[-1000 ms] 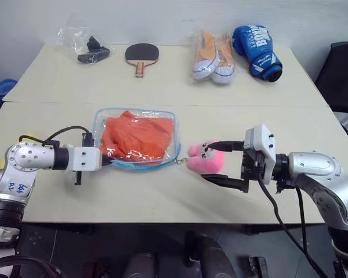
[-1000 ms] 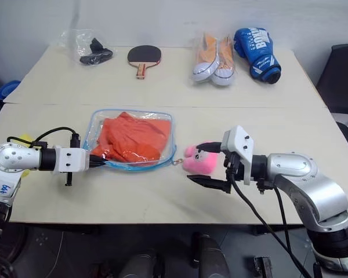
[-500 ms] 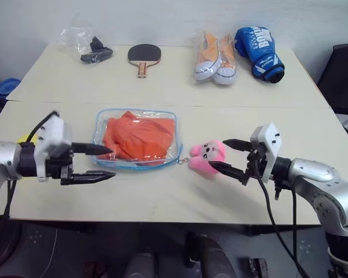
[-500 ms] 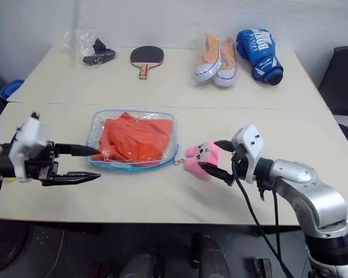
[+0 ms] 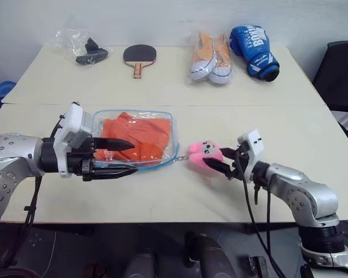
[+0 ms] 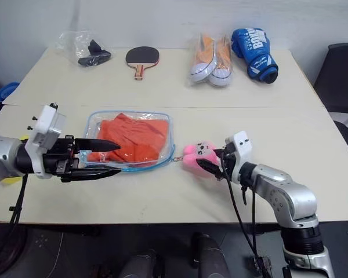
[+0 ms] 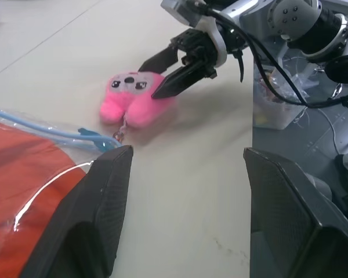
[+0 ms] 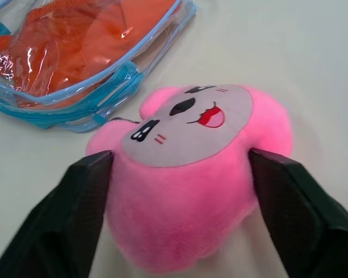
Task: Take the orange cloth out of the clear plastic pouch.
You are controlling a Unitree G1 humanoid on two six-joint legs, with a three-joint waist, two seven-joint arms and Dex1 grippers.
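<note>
The clear plastic pouch [image 5: 173,136], edged in blue, lies flat on the near table with the orange cloth [image 5: 140,134] folded inside it. A short chain at the pouch's right end links it to a pink plush charm [image 5: 200,154]. My right gripper [image 5: 225,164] is shut on that charm, and its fingers [image 8: 86,194] press both sides of the plush [image 8: 191,174]. My left gripper [image 5: 133,156] hovers open over the pouch's left end. One finger is above the other, with nothing between them. In the left wrist view the left gripper [image 7: 187,153] looks past the pouch corner [image 7: 75,134] toward the charm.
On the far table are a thin clear bag of black items [image 5: 84,47], a table tennis paddle [image 5: 139,56], wrapped orange-and-white shoes [image 5: 210,55] and a blue boxing glove [image 5: 253,51]. A seam [image 5: 220,105] runs between the two tables. A black chair [image 5: 343,69] stands at the right.
My left gripper let go of the pouch's left edge, opened, rolled and rose, then came back over that end. My right gripper moved in and closed on the pink charm.
</note>
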